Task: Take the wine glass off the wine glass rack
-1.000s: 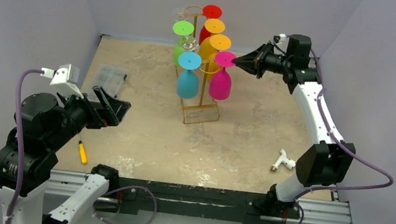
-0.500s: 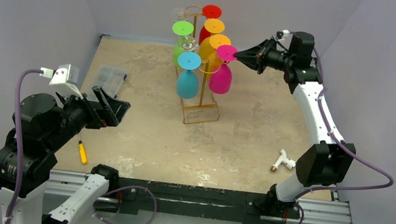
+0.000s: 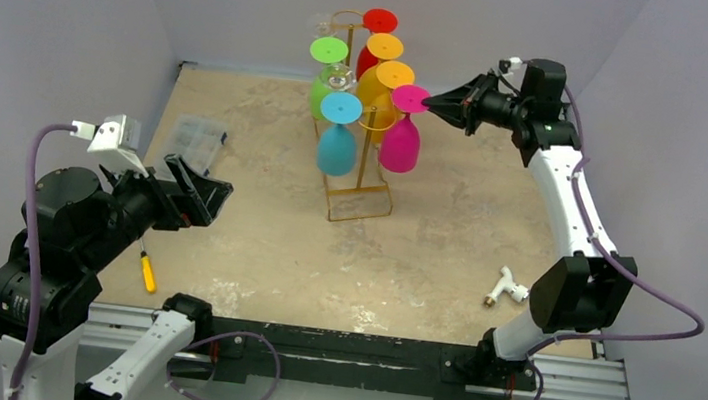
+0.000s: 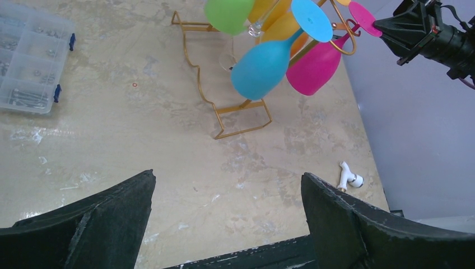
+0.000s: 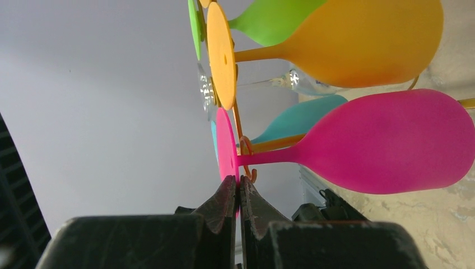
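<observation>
The gold wire wine glass rack (image 3: pixel 361 204) stands at the back middle of the table, with several coloured glasses hanging upside down from it. My right gripper (image 3: pixel 429 99) is shut on the rim of the pink wine glass's (image 3: pixel 399 145) round foot, at the rack's right side. In the right wrist view the closed fingertips (image 5: pixel 237 180) pinch that pink foot, and a gold hook still curls round the stem of the pink glass (image 5: pixel 392 140). My left gripper (image 3: pixel 202 193) hovers open and empty over the table's left side, far from the rack (image 4: pixel 242 132).
Teal (image 3: pixel 336 148), green (image 3: pixel 328 51), orange (image 3: pixel 394 74) and red (image 3: pixel 380 20) glasses crowd the rack beside the pink one. A clear parts box (image 3: pixel 194 137) and a yellow-handled screwdriver (image 3: pixel 148 272) lie at the left; a white fitting (image 3: pixel 504 288) lies at the right.
My right gripper has drawn slightly up and to the right, carrying the pink glass's foot with it; the bowl swung along. The left arm has stayed still.
</observation>
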Controlling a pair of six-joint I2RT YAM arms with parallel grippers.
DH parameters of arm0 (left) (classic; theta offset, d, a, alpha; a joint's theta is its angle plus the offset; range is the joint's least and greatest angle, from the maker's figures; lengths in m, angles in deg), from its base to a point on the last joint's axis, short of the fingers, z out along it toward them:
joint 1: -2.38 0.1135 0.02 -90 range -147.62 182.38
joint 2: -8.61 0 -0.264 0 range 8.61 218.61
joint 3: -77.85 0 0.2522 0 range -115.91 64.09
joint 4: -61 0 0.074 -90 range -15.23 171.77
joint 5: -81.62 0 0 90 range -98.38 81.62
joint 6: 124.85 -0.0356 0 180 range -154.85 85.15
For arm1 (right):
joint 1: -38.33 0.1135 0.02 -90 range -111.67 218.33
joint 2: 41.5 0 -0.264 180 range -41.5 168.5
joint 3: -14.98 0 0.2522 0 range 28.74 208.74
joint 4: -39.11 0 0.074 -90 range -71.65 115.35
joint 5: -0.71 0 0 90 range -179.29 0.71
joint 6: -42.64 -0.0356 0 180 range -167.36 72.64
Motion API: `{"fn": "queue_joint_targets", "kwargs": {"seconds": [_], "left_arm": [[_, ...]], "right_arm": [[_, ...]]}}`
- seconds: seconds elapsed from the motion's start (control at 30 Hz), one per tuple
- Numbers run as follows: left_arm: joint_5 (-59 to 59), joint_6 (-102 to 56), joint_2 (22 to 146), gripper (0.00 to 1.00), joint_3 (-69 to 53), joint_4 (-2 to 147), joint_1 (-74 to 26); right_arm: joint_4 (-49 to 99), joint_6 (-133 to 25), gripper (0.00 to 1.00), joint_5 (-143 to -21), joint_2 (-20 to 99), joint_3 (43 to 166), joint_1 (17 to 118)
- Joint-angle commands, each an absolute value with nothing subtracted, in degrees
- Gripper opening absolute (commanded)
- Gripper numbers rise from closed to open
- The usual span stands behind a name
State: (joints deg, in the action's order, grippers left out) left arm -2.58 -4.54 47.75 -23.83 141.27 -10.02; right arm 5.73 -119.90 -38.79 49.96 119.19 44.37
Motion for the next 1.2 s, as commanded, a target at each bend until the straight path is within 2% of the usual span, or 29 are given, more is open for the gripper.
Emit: {"fn": "queue_joint_targets", "kwargs": {"seconds": [0.0,0.53,0.87,1.17], "left_arm": [[-2.17,-6.75,47.62,0.99,-25.86,139.67,-10.1],[-0.47,-6.88,49.2,0.99,-27.15,139.33,-10.12],[9.41,-5.42,54.62,0.98,-30.54,137.72,-10.1],[17.1,-1.66,58.87,0.96,-32.49,129.22,-10.1]], "right_arm": [[3.68,-117.15,0.0,-38.57,48.11,121.98,42.42],[3.8,-117.27,0.0,-37.52,47.27,121.92,39.19],[-8.46,-110.33,0.0,-44.01,46.89,133.61,35.91],[-1.0,-116.17,0.0,-47.77,40.34,134.1,35.78]]}}
